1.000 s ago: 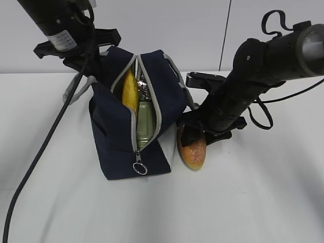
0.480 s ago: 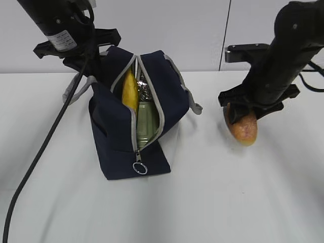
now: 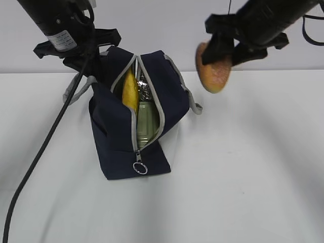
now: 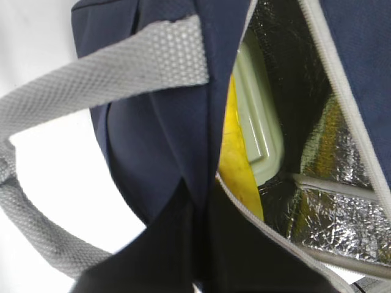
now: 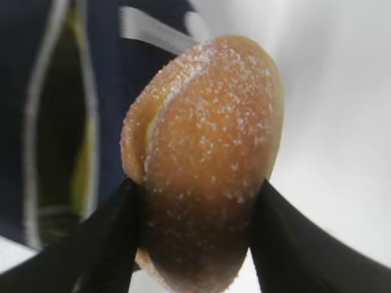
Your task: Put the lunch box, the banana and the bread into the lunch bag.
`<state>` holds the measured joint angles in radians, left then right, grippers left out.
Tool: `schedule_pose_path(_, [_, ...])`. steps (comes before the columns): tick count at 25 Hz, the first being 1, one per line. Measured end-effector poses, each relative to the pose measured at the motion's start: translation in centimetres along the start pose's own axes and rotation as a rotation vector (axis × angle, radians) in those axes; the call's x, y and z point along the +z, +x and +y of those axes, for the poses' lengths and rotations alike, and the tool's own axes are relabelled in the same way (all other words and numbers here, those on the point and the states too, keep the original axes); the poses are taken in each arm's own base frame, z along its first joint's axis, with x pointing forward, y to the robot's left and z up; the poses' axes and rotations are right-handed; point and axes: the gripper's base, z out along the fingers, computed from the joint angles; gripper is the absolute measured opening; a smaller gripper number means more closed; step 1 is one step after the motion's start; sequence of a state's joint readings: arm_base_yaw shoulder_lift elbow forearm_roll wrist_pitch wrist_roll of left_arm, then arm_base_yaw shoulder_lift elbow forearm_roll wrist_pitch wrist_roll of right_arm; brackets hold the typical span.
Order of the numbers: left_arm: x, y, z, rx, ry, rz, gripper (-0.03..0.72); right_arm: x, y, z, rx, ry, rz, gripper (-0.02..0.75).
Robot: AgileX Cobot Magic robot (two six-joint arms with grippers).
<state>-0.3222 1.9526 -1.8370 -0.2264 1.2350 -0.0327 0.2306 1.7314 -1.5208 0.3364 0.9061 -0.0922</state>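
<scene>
Bread [image 3: 214, 71] is up off the table now: a second ago it sat on the surface just right of the lunch bag [image 3: 132, 121], half a second ago it hung low further right, and now it rides in the air above and to the right of the bag's open top. Right gripper [image 3: 225, 49] is clamped on it; in the right wrist view both dark fingers [image 5: 107, 241] press the roll's flanks, roll [image 5: 204, 152] end-on to the camera, bag mouth blurred behind and left of it.

Bag hasn't shifted. Zipper is open along the top, grey edges spread into a narrow wedge, ring pull [image 3: 139, 168] hanging at the near end. Banana [image 3: 130, 91] stands against the left wall inside the bag, lunch box [image 3: 145, 123] just right of it, green lid showing. Foil lining is visible at the far end of the opening, right of the banana.

Left wrist view: banana [image 4: 237, 159] touching the box lid [image 4: 259, 122], bare foil right of the box. Left gripper [image 3: 81, 48] sits at the bag's rear left corner by the grey handle [image 3: 76, 90]; its dark fingers [image 4: 183, 244] close on the navy rim fabric, holding that edge.

White table [image 3: 253, 167] right of the bag is bare; bag's right handle loop [image 3: 195, 107] droops onto it.
</scene>
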Motion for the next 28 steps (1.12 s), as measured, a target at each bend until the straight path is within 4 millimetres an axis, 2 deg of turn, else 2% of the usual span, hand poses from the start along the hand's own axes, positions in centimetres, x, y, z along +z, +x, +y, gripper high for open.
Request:
schedule_pose_path(5, [0.0,0.0,0.0,0.0,0.0,0.0,-0.001,-1.0,-1.0,3.9,-0.009,-0.319,-0.059,0.4])
schedule_pose_path(8, [0.0,0.0,0.0,0.0,0.001,0.0,-0.001,-0.2,-1.0,5.0,0.003,-0.398,-0.052,0.4])
schedule_pose_path(19, [0.0,0.0,0.0,-0.001,0.003,0.0,-0.001,7.1,0.1,6.3,0.059,-0.474,0.096,0.4])
schedule_pose_path(28, [0.0,0.0,0.0,-0.001,0.004,-0.001,-0.001,10.0,-0.5,6.1,0.072,-0.469,0.104,0.4])
